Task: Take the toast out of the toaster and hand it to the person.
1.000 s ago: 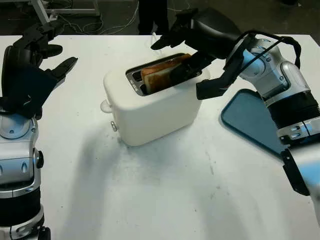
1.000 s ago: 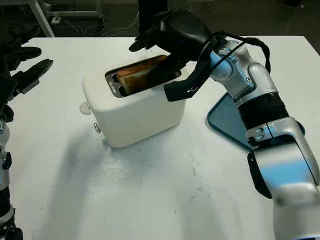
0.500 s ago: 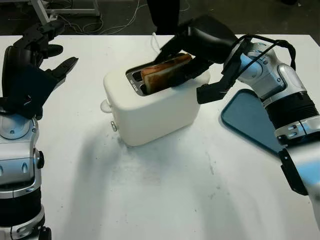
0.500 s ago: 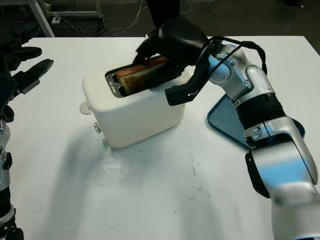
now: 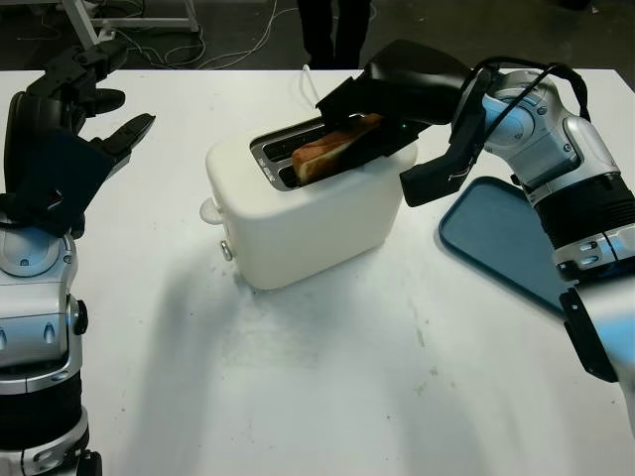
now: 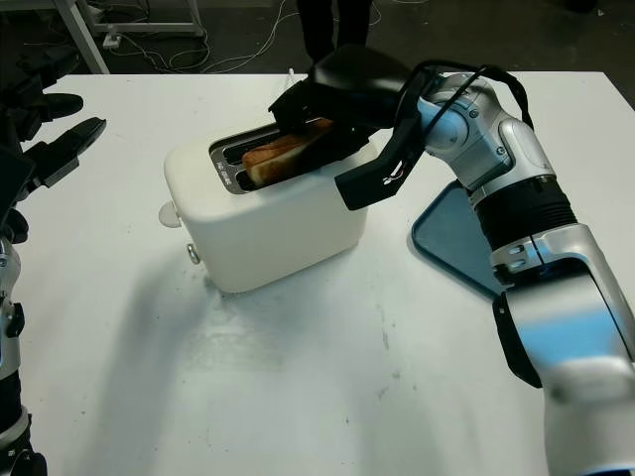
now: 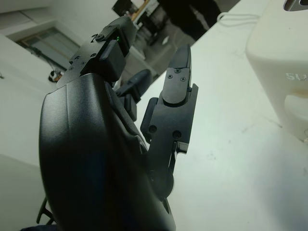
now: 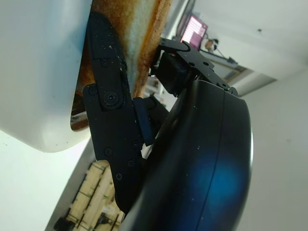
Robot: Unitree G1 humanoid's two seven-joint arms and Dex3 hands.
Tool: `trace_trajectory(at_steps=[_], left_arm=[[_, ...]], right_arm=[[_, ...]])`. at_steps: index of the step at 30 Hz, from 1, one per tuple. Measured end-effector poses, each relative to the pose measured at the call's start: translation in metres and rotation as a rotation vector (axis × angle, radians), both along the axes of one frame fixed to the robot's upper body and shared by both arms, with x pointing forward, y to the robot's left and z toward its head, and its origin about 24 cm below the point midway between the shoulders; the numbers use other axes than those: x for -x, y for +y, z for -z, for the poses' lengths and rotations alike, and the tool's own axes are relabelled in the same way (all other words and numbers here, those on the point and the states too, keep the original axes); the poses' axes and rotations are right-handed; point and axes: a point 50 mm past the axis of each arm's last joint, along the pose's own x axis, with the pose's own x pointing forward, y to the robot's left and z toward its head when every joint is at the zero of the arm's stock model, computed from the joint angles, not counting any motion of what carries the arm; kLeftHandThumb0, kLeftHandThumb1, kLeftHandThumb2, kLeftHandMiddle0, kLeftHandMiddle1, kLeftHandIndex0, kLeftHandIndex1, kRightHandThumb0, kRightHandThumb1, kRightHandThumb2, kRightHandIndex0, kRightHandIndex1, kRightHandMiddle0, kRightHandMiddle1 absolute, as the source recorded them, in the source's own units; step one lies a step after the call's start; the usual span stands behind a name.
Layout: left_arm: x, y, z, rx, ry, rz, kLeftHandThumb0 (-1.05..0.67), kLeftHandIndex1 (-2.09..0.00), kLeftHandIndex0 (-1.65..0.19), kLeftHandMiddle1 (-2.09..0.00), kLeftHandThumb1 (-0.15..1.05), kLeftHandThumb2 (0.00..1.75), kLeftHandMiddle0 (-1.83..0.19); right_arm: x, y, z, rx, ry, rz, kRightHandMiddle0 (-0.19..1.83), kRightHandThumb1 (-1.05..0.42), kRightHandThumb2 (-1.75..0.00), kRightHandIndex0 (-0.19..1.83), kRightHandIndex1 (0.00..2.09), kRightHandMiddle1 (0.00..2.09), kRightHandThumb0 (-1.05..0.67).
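Toast (image 5: 335, 147), golden-brown with a darker crust, tilted and partly raised out of the slot of the white toaster (image 5: 308, 208) at frame centre on the white counter (image 5: 327, 377). Right hand (image 5: 382, 99) above the toaster, fingers (image 8: 113, 125) grasping the slice. Left hand (image 5: 60, 129) open, raised at upper left. Blue tray (image 5: 501, 243) at right. Person's legs (image 5: 335, 25) at top edge.

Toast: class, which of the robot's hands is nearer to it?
Right. The right hand is over the toaster, its fingers closed on the toast. The left hand is open, well off to the toaster's side above the table.
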Motion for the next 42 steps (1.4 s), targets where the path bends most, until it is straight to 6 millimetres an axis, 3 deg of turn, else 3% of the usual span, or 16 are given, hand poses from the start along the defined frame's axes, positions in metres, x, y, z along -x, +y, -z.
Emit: trace_trajectory(at_steps=[7, 14, 18, 23, 35, 42], left_arm=[[0.000, 0.000, 0.001, -0.001, 0.004, -0.002, -0.17, -0.22, -0.42, -0.90, 0.92, 0.16, -0.19], [0.000, 0.001, 0.002, 0.000, 0.005, -0.004, -0.19, -0.22, -0.42, -0.90, 0.92, 0.15, -0.20], [0.000, 0.000, 0.002, 0.009, 0.002, -0.007, -0.19, -0.22, -0.41, -0.90, 0.92, 0.15, -0.19], [0.000, 0.001, 0.003, 0.014, 0.001, -0.007, -0.22, -0.21, -0.39, -0.91, 0.92, 0.15, -0.18], [0.001, 0.001, 0.004, 0.019, 0.003, -0.008, -0.19, -0.19, -0.37, -0.90, 0.92, 0.16, -0.18], [0.000, 0.002, 0.005, 0.020, 0.009, -0.009, -0.20, -0.18, -0.36, -0.89, 0.92, 0.18, -0.17]], right_arm=[[0.000, 0.000, 0.002, -0.018, -0.123, -0.009, 0.79, -0.92, -0.25, 1.08, 1.75, 1.75, -0.45], [-0.005, -0.008, 0.000, -0.100, -0.151, 0.009, 0.68, -0.90, -0.29, 0.96, 1.75, 1.75, -0.41], [-0.009, -0.023, -0.028, -0.278, -0.119, 0.031, 0.61, -0.92, -0.22, 0.90, 1.75, 1.75, -0.36], [-0.011, -0.043, -0.061, -0.460, -0.108, 0.042, 0.68, -0.92, -0.24, 0.95, 1.75, 1.75, -0.41], [-0.016, -0.090, -0.082, -0.654, -0.099, 0.184, 0.80, -0.92, -0.28, 1.07, 1.75, 1.75, -0.55], [-0.029, -0.117, -0.066, -0.770, -0.053, 0.389, 0.85, -0.92, -0.26, 1.08, 1.75, 1.74, -0.54]])
